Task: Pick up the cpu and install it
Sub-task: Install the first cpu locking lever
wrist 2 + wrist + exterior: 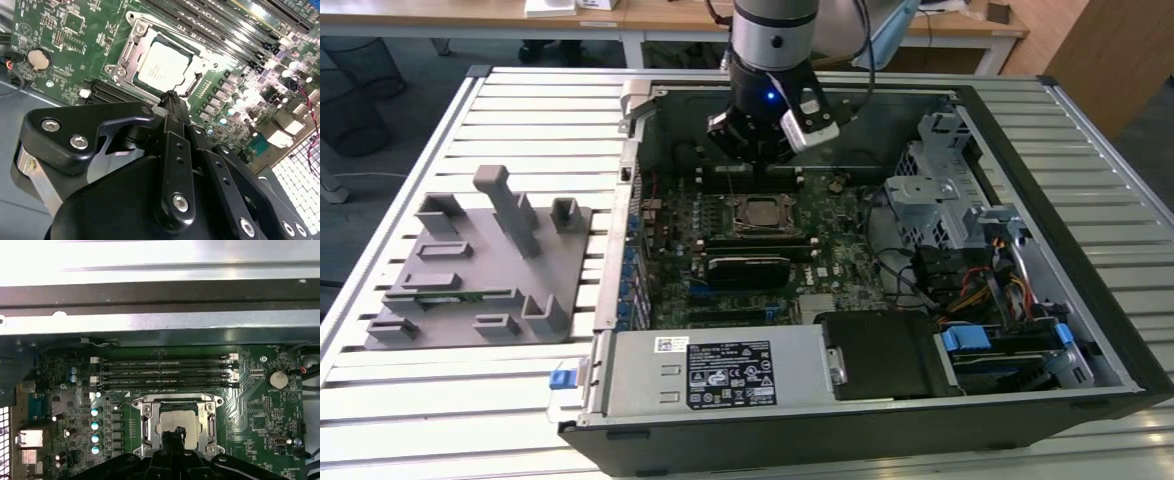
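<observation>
While the arm hangs over the open computer case (854, 425), its gripper (747, 165) sits just at twelve o'clock of the socket (731, 224) in the exterior view, low above the motherboard (834, 215). The cpu (757, 211) lies flat in that socket, silver top up, near the middle of the board. In both wrist views the gripper (170, 97) (175, 433) hovers over one edge of the cpu (161, 67) (167, 421); whether it touches I cannot tell. Its jaws are drawn narrow together with nothing between them. Off at nine o'clock from the case, well apart, a grey fixture (467, 290) rests on the slatted table (520, 100).
</observation>
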Controlling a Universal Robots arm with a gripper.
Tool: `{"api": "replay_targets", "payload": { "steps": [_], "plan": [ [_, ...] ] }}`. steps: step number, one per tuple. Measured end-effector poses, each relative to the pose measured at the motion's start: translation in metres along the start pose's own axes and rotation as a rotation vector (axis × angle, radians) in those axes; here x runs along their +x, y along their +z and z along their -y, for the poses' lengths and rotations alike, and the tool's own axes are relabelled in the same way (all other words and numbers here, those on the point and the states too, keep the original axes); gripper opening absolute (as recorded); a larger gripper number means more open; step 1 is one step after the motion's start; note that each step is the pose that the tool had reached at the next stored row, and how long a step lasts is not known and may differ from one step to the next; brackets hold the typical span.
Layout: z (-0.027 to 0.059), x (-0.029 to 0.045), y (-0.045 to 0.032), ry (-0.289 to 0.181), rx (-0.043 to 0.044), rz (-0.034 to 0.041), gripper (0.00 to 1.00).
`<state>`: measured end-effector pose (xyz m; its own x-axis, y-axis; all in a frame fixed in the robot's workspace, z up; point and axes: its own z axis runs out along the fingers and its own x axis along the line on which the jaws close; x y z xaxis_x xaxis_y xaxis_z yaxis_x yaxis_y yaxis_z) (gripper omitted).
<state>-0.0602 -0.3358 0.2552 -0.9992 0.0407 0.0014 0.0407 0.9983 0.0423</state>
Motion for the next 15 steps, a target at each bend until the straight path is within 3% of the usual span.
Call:
{"api": "replay_targets", "payload": {
  "steps": [8, 15],
  "plan": [
    [0.0002, 0.0011, 0.0016, -0.126, 0.0002, -0.0054, 0.11],
    [0.0011, 0.0222, 0.0022, -0.137, 0.0002, -0.0059, 0.11]
  ]
}}
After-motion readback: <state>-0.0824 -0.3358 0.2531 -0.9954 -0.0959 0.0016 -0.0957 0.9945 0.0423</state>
